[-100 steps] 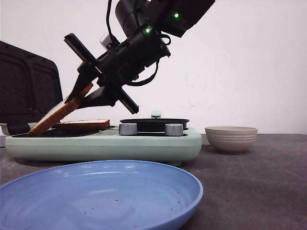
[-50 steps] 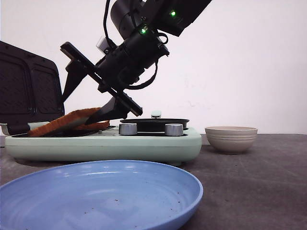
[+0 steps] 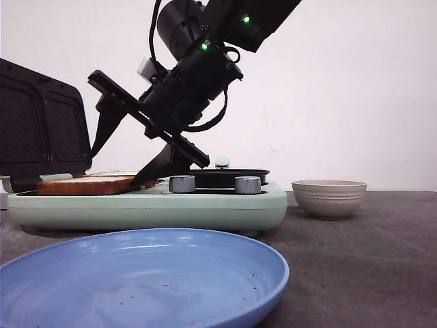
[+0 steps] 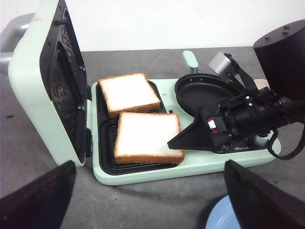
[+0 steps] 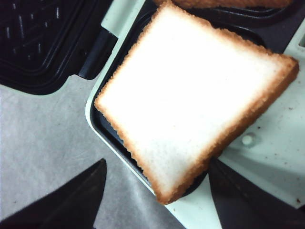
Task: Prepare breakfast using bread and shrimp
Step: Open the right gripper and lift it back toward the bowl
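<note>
The green sandwich maker (image 4: 157,169) sits behind my blue plate (image 3: 205,273). Both bread (image 4: 145,137) slices lie flat in its wells. My right gripper (image 3: 133,147) hangs wide open above them, holding nothing. I should lift straight up so I don't bump the near slice.

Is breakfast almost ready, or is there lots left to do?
Partly done. Both bread slices lie flat on the open sandwich maker's dark plates. The right tool hangs open just above the nearer slice, holding nothing. No shrimp shows on the bread or anywhere in view, so that part is left. The lid stands open, and the blue plate has no food on it.
</note>
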Controlling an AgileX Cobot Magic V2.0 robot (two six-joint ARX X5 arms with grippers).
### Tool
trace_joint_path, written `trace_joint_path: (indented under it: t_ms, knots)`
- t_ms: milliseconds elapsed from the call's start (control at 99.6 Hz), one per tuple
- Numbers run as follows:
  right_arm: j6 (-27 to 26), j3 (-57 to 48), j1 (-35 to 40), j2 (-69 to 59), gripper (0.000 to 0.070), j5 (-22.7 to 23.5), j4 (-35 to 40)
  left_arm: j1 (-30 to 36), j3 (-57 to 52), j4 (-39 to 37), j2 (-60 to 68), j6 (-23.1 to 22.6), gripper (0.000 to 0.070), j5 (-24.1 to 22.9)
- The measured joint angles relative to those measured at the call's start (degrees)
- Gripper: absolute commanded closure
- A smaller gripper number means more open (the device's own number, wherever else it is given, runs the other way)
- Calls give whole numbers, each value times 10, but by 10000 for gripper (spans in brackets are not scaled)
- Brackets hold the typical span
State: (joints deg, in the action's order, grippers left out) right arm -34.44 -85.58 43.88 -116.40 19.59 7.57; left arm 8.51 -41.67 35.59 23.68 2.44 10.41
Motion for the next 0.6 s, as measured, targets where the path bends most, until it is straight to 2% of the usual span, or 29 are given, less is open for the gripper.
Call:
trace_joint_path:
  t_ms: [381,602]
  knots:
    - [13,0,-6,2,281,-1,21,0,0,0,0,0,147,0]
    - [50,0,-19,57,282,-9,56,0,0,0,0,0,147,0]
